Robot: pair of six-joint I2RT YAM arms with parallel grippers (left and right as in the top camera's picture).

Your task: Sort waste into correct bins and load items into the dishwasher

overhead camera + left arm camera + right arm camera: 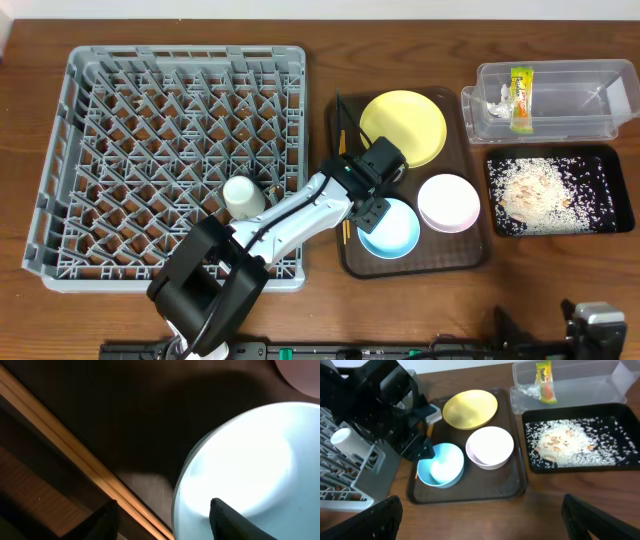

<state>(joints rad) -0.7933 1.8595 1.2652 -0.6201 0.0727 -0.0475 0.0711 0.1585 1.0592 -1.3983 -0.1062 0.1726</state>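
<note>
left gripper point(373, 212) at blue bowl point(392, 232) on brown tray point(345, 262). jaws apart, straddling the bowl's rim: one finger inside, one outside, a gap showing on the outer side. chopsticks point(75, 455) just beside. right gripper point(480, 505) spread wide, empty. cup point(243, 197) in rack point(90, 90). wrapper point(520, 98) in tub point(590, 80). rice point(530, 190) in black tray point(600, 215).

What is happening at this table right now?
The left hand straddles the rim of the light blue bowl on the brown tray, fingers not yet clamped. The right hand hangs open, holding nothing. The white cup sits in the grey rack. The wrapper and tissue are in the clear tub, the rice in the black tray. The yellow plate and white bowl wait on the brown tray.
</note>
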